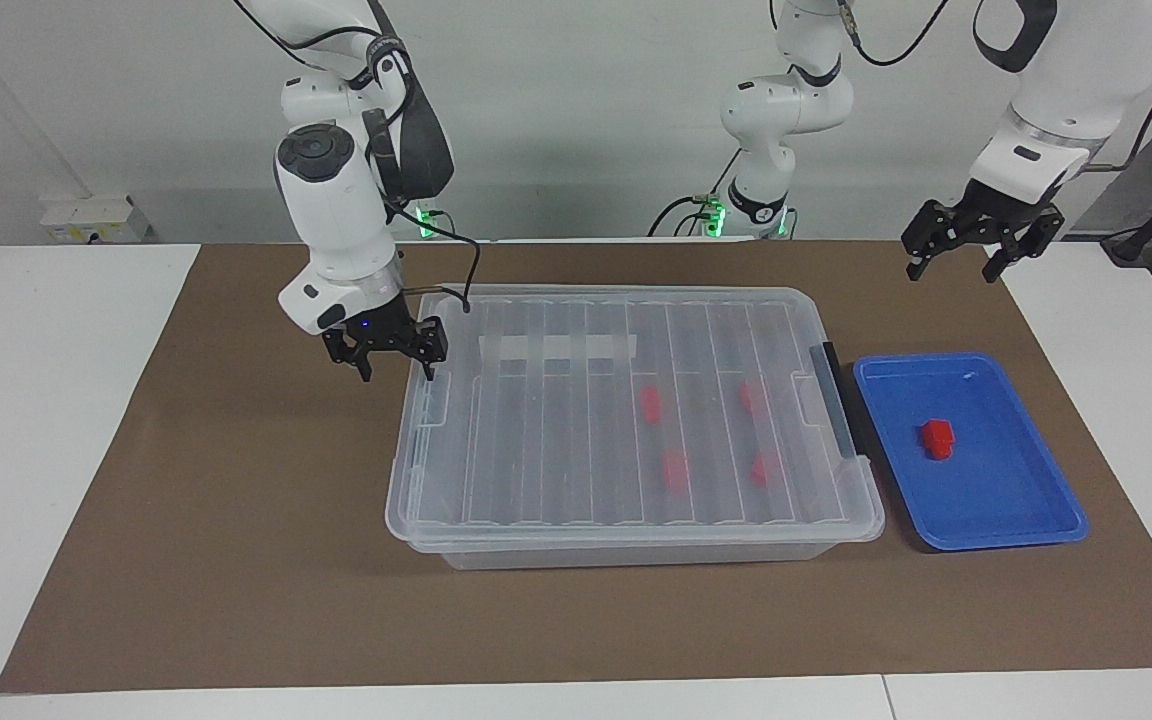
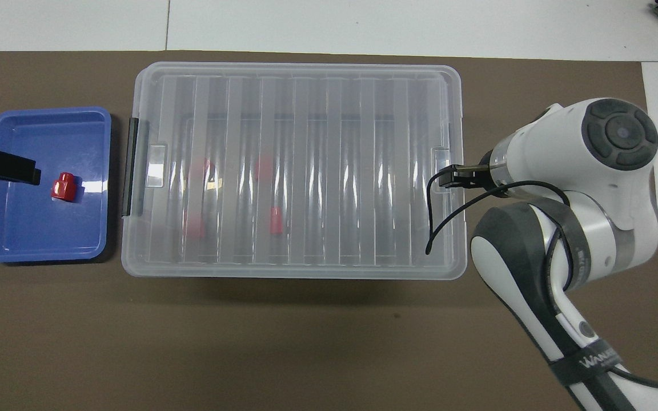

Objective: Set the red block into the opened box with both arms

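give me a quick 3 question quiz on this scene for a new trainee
1. True or false: the lid is already off the box.
2. Where does the loose red block lie? A) in the blue tray B) on the brown mat C) on the lid
3. Fill in: the right hand hangs at the box's end toward the ___ arm's end of the table, while the left hand waits, open, up in the air by the tray's end.

Key: 1 false; 2 A; 3 right.
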You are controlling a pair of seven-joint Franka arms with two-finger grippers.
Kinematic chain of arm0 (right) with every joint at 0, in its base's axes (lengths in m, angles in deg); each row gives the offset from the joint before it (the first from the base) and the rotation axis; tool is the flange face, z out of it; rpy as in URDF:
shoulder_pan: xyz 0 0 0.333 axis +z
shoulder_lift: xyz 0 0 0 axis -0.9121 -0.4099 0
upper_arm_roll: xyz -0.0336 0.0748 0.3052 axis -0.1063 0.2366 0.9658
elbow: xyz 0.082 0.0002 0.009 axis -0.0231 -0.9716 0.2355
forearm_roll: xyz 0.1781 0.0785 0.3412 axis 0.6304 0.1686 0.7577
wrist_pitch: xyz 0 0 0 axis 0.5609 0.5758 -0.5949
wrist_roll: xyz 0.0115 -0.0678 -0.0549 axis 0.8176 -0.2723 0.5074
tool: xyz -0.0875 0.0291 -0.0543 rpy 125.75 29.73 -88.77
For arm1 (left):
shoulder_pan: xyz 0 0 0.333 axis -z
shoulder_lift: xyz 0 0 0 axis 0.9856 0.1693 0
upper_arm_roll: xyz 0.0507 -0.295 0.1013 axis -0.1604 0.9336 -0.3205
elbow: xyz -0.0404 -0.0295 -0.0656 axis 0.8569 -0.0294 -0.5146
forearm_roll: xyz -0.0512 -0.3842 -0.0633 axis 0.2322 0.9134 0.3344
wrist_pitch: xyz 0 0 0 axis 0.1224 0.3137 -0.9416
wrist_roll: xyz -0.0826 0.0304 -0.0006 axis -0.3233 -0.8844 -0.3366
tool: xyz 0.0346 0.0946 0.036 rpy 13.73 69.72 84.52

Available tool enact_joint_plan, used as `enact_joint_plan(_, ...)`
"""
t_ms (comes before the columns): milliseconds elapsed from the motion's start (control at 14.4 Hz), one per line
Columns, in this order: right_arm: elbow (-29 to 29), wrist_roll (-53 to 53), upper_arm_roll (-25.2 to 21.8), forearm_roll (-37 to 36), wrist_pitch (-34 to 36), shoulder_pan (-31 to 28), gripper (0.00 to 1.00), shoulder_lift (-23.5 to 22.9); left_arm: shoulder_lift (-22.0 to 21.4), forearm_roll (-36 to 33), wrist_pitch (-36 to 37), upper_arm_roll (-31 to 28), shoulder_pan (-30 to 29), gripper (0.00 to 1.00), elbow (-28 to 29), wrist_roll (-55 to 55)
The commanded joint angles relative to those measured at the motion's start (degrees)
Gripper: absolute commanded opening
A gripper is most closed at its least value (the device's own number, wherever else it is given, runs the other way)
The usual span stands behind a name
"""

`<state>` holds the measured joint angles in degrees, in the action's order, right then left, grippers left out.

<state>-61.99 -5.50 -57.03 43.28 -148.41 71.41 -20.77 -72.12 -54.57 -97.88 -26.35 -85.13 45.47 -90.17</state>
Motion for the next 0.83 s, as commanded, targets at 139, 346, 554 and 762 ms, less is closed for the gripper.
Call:
enact_joint_plan(139, -1.4, 1.3, 0.1, -0.3, -0.4, -2.1, 0.84, 0.7, -0.8, 0.2, 0.3, -0.2, 0.0, 1.0, 0.8, 0.1)
enact_joint_plan(346, -1.3, 5.5, 0.1, -0.4, -0.1, -4.5, 0.84, 0.6, -0.8, 0.2, 0.3, -0.2, 0.0, 1.0, 0.8, 0.1)
enact_joint_plan(554, -1.2, 8.0, 0.0, -0.5, 0.8, -5.6, 0.85, 0.6, -0.8, 0.2, 0.4, -0.2, 0.0, 1.0, 0.8, 0.1)
enact_joint_plan(762, -0.9, 13.9, 0.0, -0.8, 2.4, -8.3, 0.85, 0.6, -1.3, 0.2, 1.3, -0.2, -0.8, 1.0, 1.6, 0.4)
